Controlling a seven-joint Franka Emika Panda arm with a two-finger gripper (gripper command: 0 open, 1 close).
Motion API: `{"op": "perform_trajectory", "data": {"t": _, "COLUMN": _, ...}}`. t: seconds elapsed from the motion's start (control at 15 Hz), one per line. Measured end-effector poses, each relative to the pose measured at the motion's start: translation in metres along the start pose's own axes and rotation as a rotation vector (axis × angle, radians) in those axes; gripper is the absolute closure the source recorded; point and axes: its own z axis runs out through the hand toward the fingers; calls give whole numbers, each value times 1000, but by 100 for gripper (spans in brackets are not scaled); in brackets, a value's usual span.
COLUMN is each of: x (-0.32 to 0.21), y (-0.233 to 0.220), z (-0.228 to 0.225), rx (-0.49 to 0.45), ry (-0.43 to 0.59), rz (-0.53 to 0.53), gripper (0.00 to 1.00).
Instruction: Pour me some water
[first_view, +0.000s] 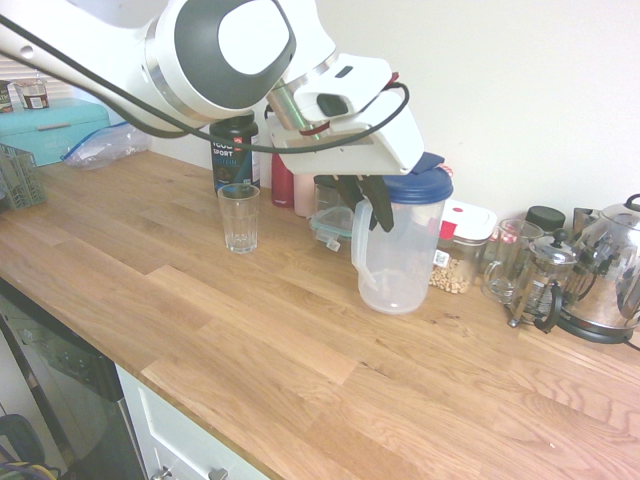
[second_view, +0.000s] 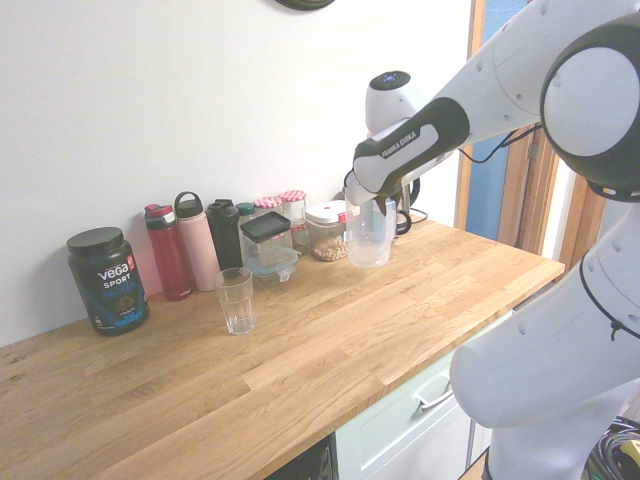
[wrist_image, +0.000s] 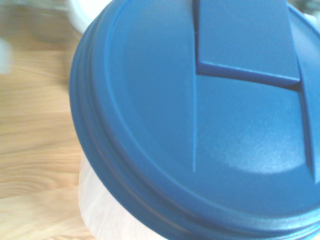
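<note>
counter: bare light oak worktop
glass: clear ribbed drinking tumbler, upright and empty, alone on the open worktop, well apart from the jug
jug: translucent plastic pitcher with round blue lid, held just above the worktop; water level hard to read
gripper: black-fingered gripper at the jug's handle side, just under the lid rim
jaws: fingers straddle the handle, look clamped on it; contact not fully visible
wrist view: lid fills the frame, blurred wood beside it
behind glass: black Vega Sport tub, red bottle, pink bottle, dark bottle along the wall
behind jug: white-lidded jar of pale nuts, glass French press, chrome kettle
</note>
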Motion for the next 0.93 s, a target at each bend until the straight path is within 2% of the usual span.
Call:
{"op": "perform_trajectory", "data": {"t": 0.33, "x": -13, "y": 3, "z": 12, "rx": -16, "ry": -29, "rz": 7, "gripper": 100}}
{"op": "perform_trajectory", "data": {"t": 0.4, "x": -14, "y": 4, "z": 14, "rx": -19, "ry": -34, "rz": 10, "gripper": 0}}
{"op": "perform_trajectory", "data": {"t": 0.93, "x": -18, "y": 9, "z": 31, "rx": -39, "ry": -67, "rz": 17, "gripper": 0}}
